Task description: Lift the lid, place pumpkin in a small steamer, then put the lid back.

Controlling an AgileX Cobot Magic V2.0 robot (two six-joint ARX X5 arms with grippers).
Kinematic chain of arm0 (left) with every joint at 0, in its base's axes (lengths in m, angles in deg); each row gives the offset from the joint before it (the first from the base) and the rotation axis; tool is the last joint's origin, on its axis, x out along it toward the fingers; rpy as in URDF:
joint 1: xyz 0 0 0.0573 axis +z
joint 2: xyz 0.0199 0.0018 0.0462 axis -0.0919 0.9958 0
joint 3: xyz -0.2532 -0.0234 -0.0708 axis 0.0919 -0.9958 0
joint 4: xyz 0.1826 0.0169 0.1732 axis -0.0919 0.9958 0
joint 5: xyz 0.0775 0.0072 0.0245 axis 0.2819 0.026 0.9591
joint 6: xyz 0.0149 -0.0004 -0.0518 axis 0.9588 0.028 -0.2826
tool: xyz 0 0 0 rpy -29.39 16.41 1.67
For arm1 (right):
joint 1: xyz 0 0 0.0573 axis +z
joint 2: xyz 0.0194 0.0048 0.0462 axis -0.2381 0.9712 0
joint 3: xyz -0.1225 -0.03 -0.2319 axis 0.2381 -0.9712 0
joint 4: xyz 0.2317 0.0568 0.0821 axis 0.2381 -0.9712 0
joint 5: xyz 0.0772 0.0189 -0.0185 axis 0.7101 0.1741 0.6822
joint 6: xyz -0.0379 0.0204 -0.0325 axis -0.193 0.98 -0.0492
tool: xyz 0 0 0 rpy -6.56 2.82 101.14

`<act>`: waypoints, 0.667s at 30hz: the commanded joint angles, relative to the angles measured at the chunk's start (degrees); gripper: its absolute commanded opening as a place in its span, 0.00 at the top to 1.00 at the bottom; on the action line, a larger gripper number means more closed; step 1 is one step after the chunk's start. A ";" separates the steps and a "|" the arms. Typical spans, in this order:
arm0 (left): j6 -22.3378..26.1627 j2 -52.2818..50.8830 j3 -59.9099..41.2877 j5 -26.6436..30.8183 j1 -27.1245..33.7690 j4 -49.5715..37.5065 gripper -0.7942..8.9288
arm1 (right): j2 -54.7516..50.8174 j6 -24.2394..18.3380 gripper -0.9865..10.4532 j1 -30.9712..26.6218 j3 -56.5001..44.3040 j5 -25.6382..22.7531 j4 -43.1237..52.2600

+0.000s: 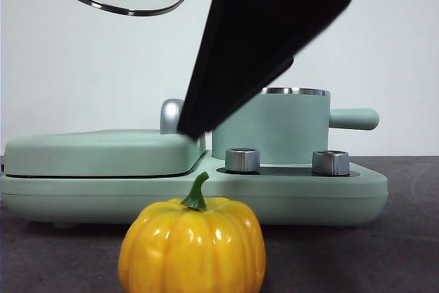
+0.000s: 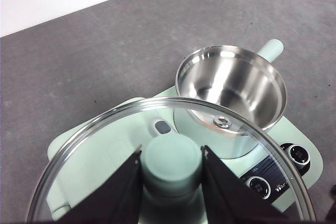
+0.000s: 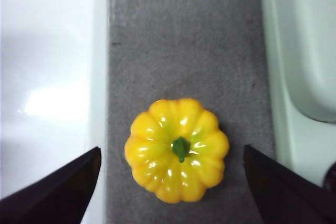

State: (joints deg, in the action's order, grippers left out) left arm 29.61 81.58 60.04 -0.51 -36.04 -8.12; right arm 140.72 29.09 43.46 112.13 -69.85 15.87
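My front camera looks level and close at the glossy yellow ribbed pumpkin [image 1: 192, 245]; my right wrist looks straight down on it [image 3: 177, 149], my left onto the open mint-green steel-rimmed pot [image 2: 231, 90].

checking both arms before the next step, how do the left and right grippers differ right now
The left gripper is shut on the lid by its knob, held high above the open steamer; the right gripper holds nothing. The left jaws sit close together, while the right jaws are spread wide, hanging over the pumpkin on the table. Both have black jaws.
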 commanded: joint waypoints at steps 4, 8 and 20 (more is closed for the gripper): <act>-0.46 -0.20 1.40 0.02 -0.02 -2.08 0.91 | 4.63 -2.23 0.50 0.74 1.01 -0.07 0.39; -0.46 -0.20 1.40 0.02 0.11 -1.97 0.91 | 6.64 -3.37 0.50 0.76 1.01 -1.81 0.52; -0.46 -0.20 1.40 0.02 0.11 -2.40 0.91 | 10.03 -3.50 0.50 0.76 1.01 -2.32 2.36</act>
State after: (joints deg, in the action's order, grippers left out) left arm 29.61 81.58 60.04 -0.51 -35.78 -8.58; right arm 149.44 26.25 43.54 112.13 -72.36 17.94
